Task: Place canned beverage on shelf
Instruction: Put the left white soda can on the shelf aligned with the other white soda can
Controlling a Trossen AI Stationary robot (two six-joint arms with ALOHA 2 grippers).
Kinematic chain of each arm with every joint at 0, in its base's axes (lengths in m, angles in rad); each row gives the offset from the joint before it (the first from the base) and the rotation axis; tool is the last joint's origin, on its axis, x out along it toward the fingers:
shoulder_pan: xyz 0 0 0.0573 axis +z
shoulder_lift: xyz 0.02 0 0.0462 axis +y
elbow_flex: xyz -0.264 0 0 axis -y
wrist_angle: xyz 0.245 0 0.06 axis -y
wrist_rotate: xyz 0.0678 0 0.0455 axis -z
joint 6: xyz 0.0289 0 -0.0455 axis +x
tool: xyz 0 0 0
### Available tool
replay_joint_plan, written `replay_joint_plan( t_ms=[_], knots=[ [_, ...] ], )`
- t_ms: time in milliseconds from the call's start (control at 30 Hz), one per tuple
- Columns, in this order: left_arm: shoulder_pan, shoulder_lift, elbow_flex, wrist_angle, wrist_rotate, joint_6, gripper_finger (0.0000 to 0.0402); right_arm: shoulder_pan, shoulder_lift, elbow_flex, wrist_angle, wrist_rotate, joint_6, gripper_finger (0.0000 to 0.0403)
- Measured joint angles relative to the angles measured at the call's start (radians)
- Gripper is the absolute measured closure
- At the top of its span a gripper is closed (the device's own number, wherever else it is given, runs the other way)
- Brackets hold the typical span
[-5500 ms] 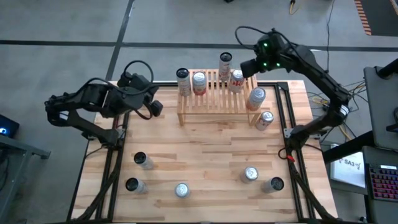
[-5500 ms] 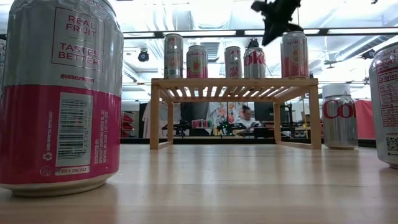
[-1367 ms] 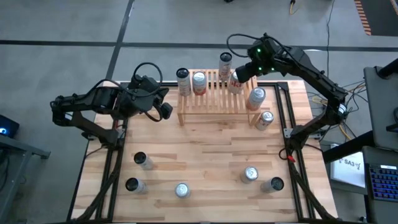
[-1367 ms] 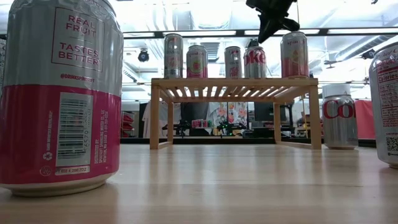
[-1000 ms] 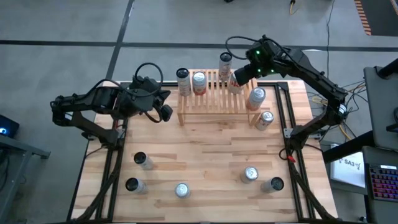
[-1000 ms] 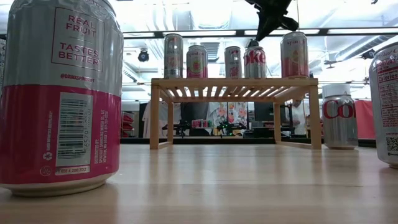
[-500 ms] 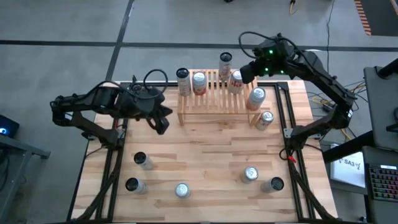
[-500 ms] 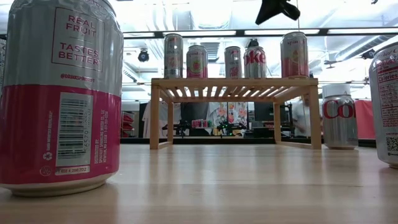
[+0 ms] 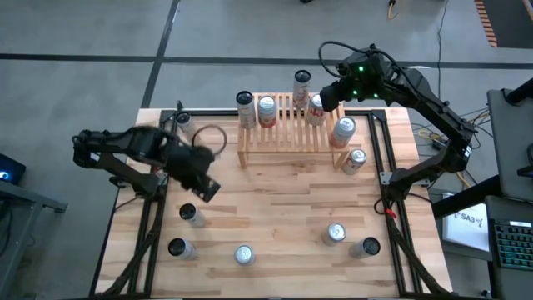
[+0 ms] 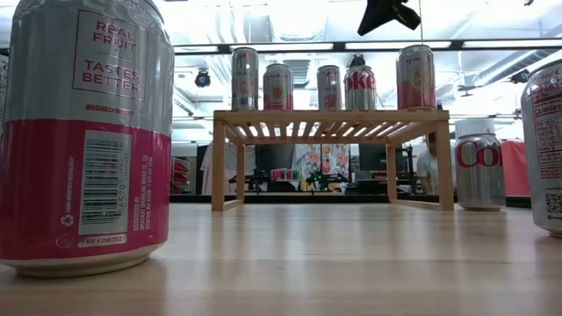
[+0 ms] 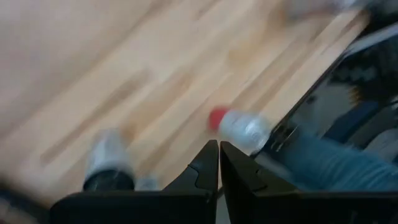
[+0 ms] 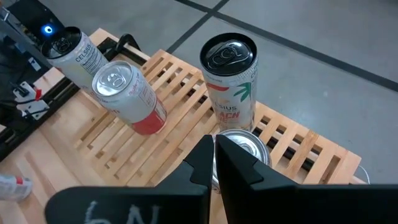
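the left gripper (image 9: 208, 188), pressed together and empty, has swung toward the near cans (image 9: 191, 215) while the right gripper (image 9: 327, 97), also closed, hovers over the shelf (image 9: 283, 137), five cans up, several left.

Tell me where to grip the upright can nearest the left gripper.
I'd take the can round its side wall, about mid-height, coming from the shelf side, where the left gripper hovers. It stands upright with bare table there; a second can sits on the side away from the shelf. The shut fingers must open first.
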Motion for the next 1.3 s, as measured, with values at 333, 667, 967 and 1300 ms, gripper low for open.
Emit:
replay_joint_plan(
  t_ms=[333, 667, 967, 1300],
  knots=[
    [-0.155, 0.003, -0.028, -0.131, -0.039, -0.011, 0.0402, 0.0, 0.0, 0.0, 0.0, 0.0, -0.015, 0.0392],
    [-0.306, -0.109, -0.131, -0.128, -0.254, 0.057, 0.0402, 0.0, 0.0, 0.0, 0.0, 0.0, -0.023, 0.0392],
    [-0.314, -0.292, -0.379, -0.014, -0.247, -0.278, 0.0402, 0.0, 0.001, 0.0, -0.002, 0.0, -0.023, 0.0392],
    [-0.313, -0.282, -0.463, 0.07, -0.21, -0.623, 0.0385, 0.0, 0.002, 0.0, -0.001, 0.0, -0.023, 0.0392]
  ],
)
